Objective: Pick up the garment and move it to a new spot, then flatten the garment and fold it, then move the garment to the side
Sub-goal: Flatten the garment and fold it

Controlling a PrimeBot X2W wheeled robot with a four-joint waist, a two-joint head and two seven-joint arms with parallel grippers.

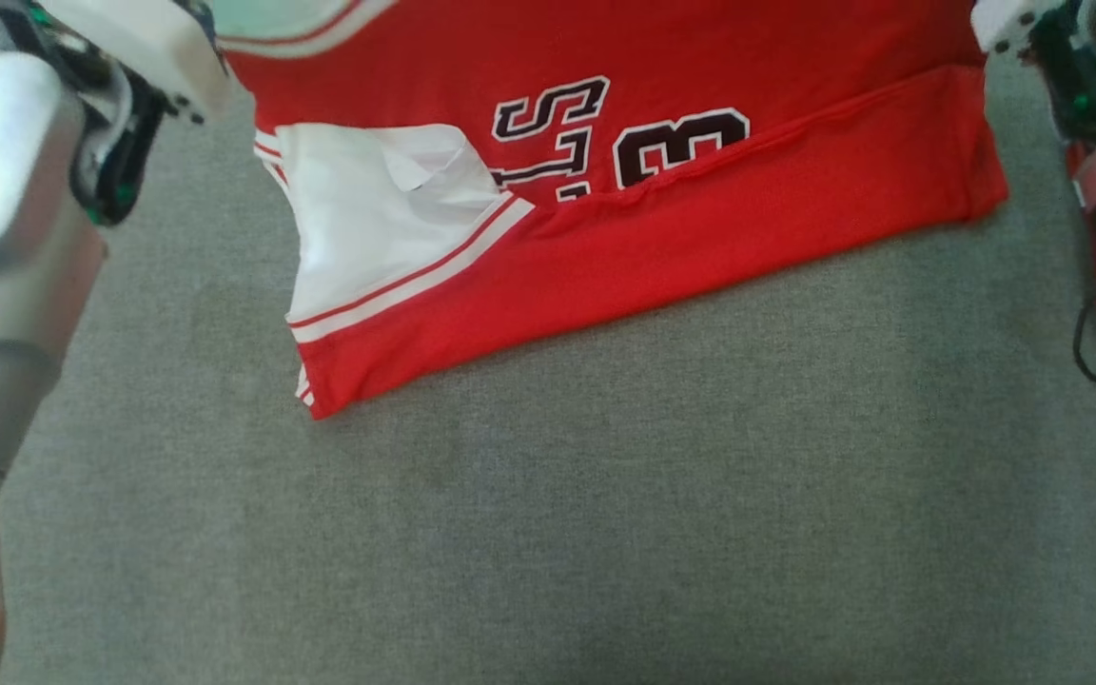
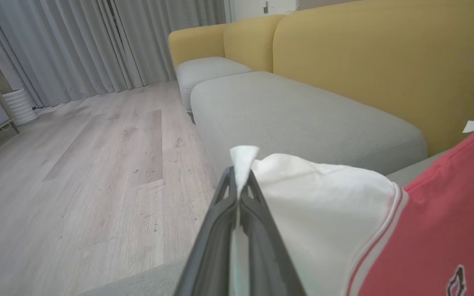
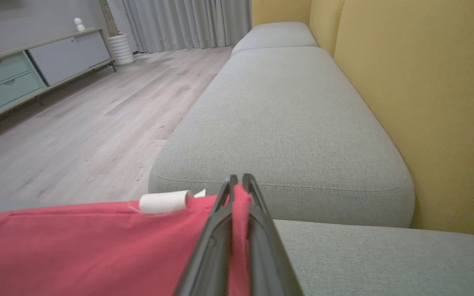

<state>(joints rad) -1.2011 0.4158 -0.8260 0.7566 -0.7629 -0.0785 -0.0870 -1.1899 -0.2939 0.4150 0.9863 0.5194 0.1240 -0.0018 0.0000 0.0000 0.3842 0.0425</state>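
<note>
The head view's top edge cuts off your red knit jersey with white trim (image 1: 700,238); its turned-up hem hides the lower part of the black lettering (image 1: 648,157); the left fingers (image 2: 214,246) cover the white cloth pinched between them; you cannot identify the small white object (image 3: 79,24) on the grey sideboard (image 3: 68,57), as it is too small.

Matt cloth jersey (image 1: 700,238), coarse grey woven cushion (image 1: 605,523), wood floor (image 2: 76,164)

The head view looks steeply down from close above the grey seat cushion (image 1: 605,533), with the jersey (image 1: 700,238) across the frame's top. The left wrist view sights along the left gripper (image 2: 240,174) and the right wrist view along the right gripper (image 3: 237,183). Both look low over the sofa (image 2: 364,61) toward the curtains (image 2: 56,49) and floor (image 2: 76,164). All three views share the jersey and cushion.
</note>
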